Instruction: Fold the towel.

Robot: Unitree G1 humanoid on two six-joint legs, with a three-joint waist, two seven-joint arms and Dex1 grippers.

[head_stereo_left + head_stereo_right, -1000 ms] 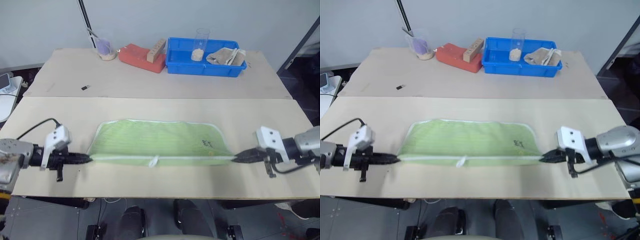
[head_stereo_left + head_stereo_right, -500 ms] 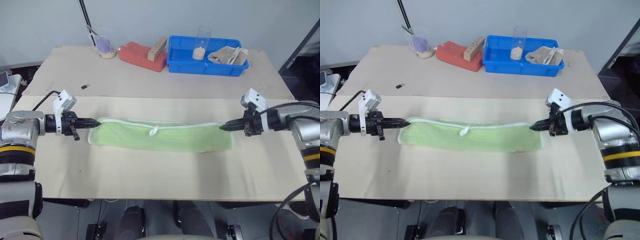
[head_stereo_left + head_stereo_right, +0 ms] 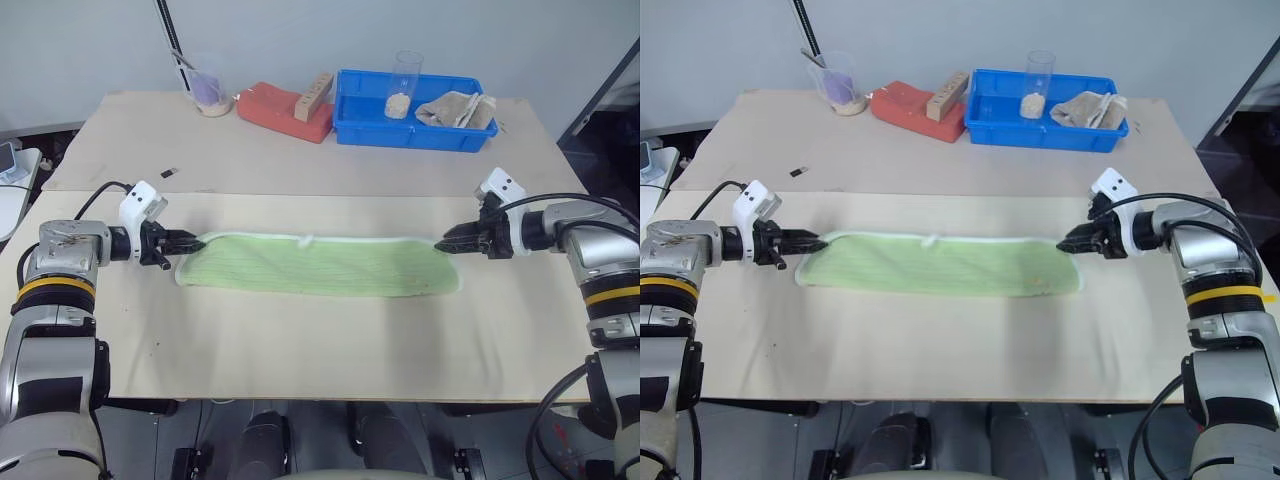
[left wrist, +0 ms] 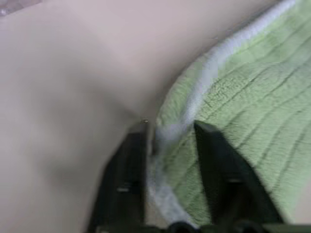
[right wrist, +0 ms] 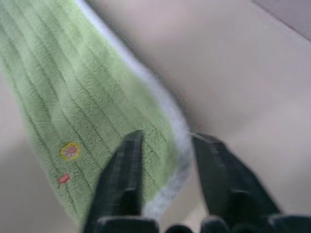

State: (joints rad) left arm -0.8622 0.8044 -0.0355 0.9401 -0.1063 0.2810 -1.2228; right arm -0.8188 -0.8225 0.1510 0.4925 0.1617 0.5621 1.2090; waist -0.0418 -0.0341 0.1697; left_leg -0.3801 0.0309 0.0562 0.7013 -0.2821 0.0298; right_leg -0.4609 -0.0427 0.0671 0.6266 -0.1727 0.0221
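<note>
Now folded lengthwise into a long narrow green band: towel (image 3: 318,265), lying flat on the near wooden surface (image 3: 300,340), white edging along the far side with the small loop tag at the middle of that edge. Small yellow and red marks visible on the cloth near its right end in the right wrist view.

At the left end, left gripper (image 4: 167,131), fingers (image 4: 131,165) parted, straddling the white-edged corner; cloth between them, not pinched. At the right end, right gripper (image 5: 165,141), fingers (image 5: 124,165) likewise spread apart on either side of the towel's edged corner, no squeeze on the fabric. Both arms reaching inward from the sides, tips low over the surface and angled toward each other.

Farther back, on a second surface (image 3: 300,150): blue bin (image 3: 412,132) holding a clear cup (image 3: 402,85) with something pale inside and a crumpled beige cloth (image 3: 455,108). Beside the bin, red slab (image 3: 285,110) with a wooden block (image 3: 317,93) resting on it. Left of that, clear container with purple contents (image 3: 209,92). Small dark item (image 3: 170,173) lying alone on the far surface, well apart from the towel.
</note>
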